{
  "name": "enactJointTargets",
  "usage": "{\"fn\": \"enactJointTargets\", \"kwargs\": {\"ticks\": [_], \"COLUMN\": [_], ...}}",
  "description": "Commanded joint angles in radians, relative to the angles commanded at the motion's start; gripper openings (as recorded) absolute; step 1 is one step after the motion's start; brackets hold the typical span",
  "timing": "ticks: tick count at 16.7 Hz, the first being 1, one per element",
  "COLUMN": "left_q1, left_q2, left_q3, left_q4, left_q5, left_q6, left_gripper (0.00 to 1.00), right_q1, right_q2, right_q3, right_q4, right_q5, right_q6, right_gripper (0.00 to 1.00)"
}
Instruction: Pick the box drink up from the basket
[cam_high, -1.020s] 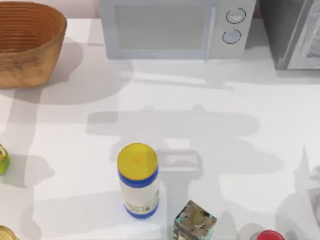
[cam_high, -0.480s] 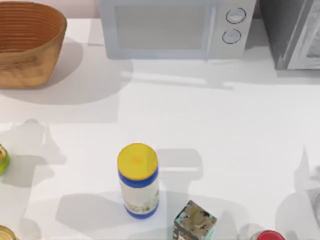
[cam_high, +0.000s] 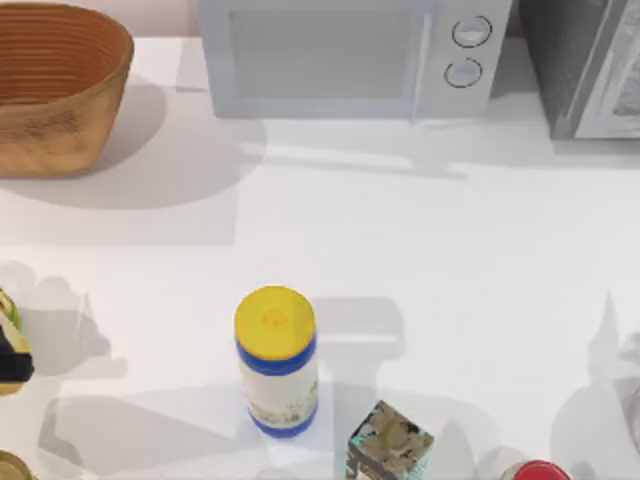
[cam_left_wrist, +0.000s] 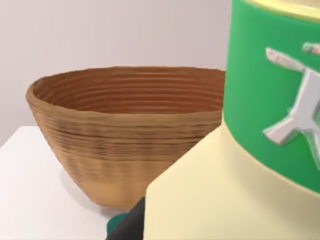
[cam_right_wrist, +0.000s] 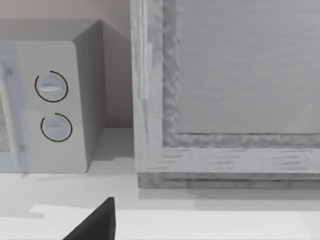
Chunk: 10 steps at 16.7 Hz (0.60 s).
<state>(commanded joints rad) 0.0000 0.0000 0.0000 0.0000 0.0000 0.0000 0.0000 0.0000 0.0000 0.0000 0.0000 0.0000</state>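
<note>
The box drink (cam_left_wrist: 200, 200), a pale cream-yellow carton, looms close in the left wrist view. In the top view it is a cream sliver (cam_high: 8, 348) at the table's left edge. My left gripper (cam_high: 12, 366) is shut on it, with one dark finger (cam_left_wrist: 131, 225) beside the carton. The orange-brown woven basket (cam_high: 60, 110) stands at the back left, some way beyond the gripper. What I see of its ribbed inside (cam_left_wrist: 130, 92) is bare. A dark part of my right gripper (cam_right_wrist: 95, 224) shows low in the right wrist view, facing the back right.
A green-banded container (cam_left_wrist: 270, 100) stands just past the carton. A yellow-capped blue-and-white cylinder (cam_high: 276, 360) and a dark patterned box (cam_high: 390, 445) stand front centre. A red item (cam_high: 540, 472) lies at the front edge. A microwave (cam_high: 340, 55) and a grey cabinet (cam_high: 590, 65) line the back.
The left arm's shadow slid from the table's middle to the left edge. The left gripper with the cream carton came into the top view there, in front of the green container.
</note>
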Motion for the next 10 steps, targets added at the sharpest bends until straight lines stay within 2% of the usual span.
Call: {"fn": "enactJointTargets", "kwargs": {"ticks": [6, 8, 10], "left_q1": [-0.007, -0.058, -0.144], "left_q2": [0.015, 0.066, 0.160], "left_q3": [0.011, 0.060, 0.142], "left_q4": [0.011, 0.061, 0.146], "left_q5": [-0.010, -0.062, -0.156], "left_q6": [0.005, 0.024, 0.056], "left_gripper": [0.00, 0.00, 0.00], "right_q1": [0.000, 0.000, 0.000], "right_q2": [0.000, 0.000, 0.000], "right_q3": [0.000, 0.000, 0.000], "right_q4": [0.000, 0.000, 0.000], "right_q5": [0.000, 0.000, 0.000], "right_q6": [0.000, 0.000, 0.000], "right_gripper": [1.00, 1.00, 1.00]}}
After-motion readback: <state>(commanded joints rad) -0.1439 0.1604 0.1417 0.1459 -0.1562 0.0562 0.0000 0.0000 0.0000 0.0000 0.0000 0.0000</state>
